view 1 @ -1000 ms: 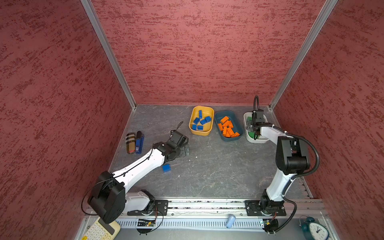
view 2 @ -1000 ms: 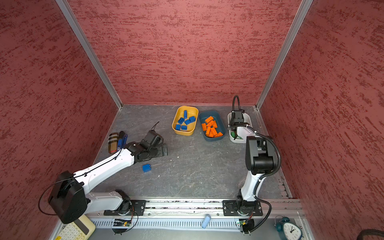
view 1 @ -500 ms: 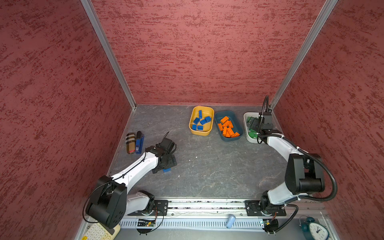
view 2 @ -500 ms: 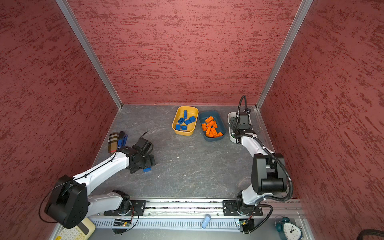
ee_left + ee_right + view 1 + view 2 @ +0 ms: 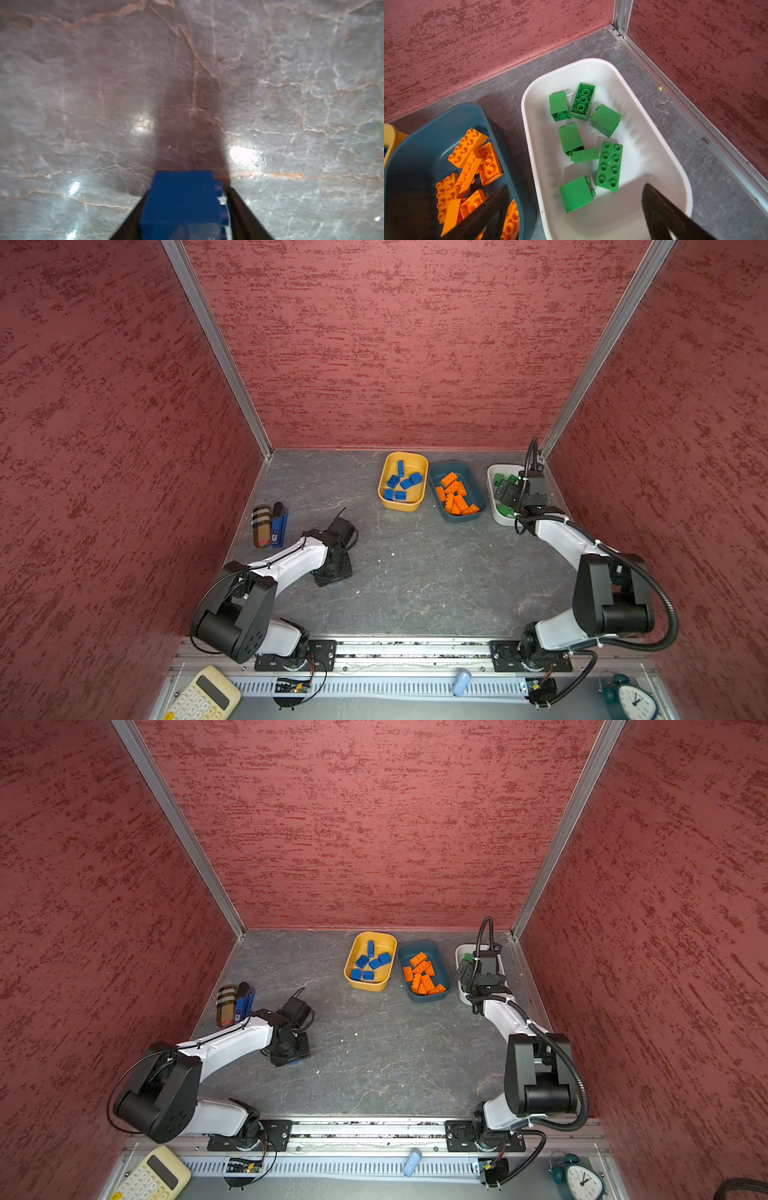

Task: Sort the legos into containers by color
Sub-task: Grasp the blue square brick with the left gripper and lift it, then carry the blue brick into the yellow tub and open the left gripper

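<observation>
L hand [image 5: 189, 189]: narrow, straddling blue lego [image 5: 180, 203]; can't tell if clamped. Prob. light, rigid, slick: pinch flat sides, not studs. Studs toward one finger, long axis prob. along fingers. On surface [image 5: 415, 572] ~8 o'clock in a top view, yellow tub [image 5: 417, 458] at its 1 o'clock. R hand [image 5: 576, 186] wide, empty, over white tub [image 5: 654, 145] w/ green legos [image 5: 609, 166].

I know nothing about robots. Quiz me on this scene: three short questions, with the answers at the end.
1. True or false: the white tub holds only green bricks.
2. Between the fingers of the left end effector sits: A) an orange brick B) a blue brick C) nothing
3. Fill in: the dark teal tub holds ____ bricks.
Key: 1 true; 2 B; 3 orange bricks.
</observation>
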